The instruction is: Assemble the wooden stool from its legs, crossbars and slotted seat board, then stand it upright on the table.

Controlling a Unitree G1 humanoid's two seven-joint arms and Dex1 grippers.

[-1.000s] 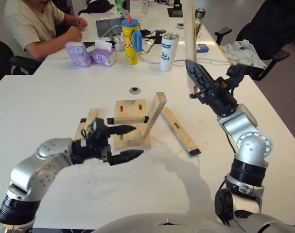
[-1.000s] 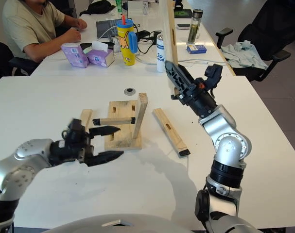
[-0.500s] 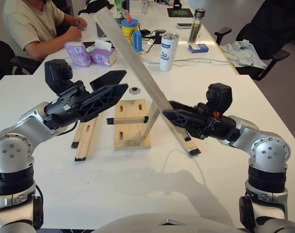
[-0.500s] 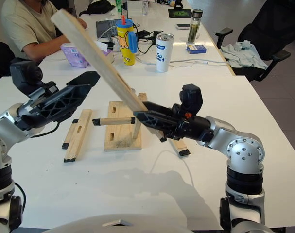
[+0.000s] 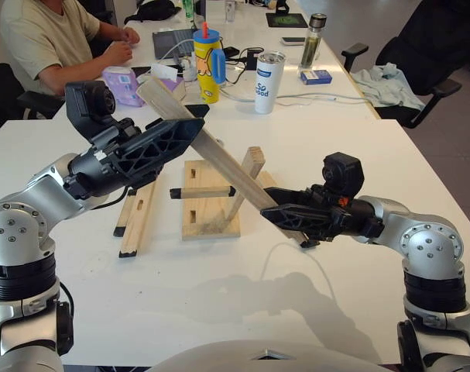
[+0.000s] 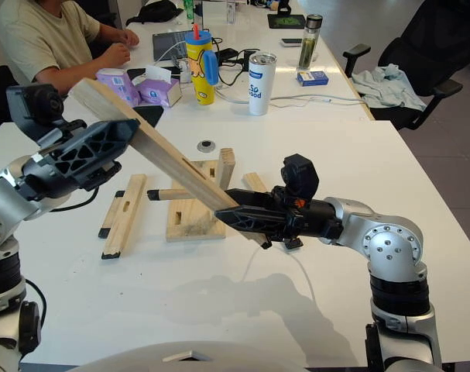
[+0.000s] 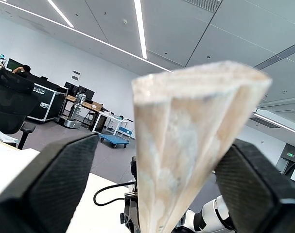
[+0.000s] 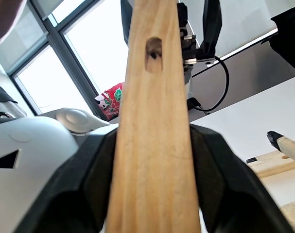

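A long wooden leg (image 5: pixel 219 159) slants over the table from lower right to upper left. My right gripper (image 5: pixel 264 200) is shut on its lower end, with the fingers (image 8: pixel 89 179) pressed against both sides of the wood. My left gripper (image 5: pixel 200 122) is open, and the leg's upper end (image 7: pixel 186 145) sits between its spread fingers (image 7: pixel 45 184). Beneath the leg, the slotted seat board (image 5: pixel 210 217) lies flat with a leg (image 5: pixel 247 174) leaning up from it and a crossbar (image 5: pixel 204 191) across it. One more leg (image 5: pixel 138 217) lies to the board's left.
A further wooden piece (image 6: pixel 254 182) lies on the table behind my right gripper. A cable grommet (image 6: pixel 206 146) sits behind the board. The far table holds a tumbler (image 5: pixel 270 71), a yellow bottle (image 5: pixel 208 66) and tissue boxes (image 5: pixel 125 84). A person sits at the back left.
My right arm swung the leg from upright down to a low slant. My left arm rose from beside the seat board, and its fingers now flank the leg's upper end.
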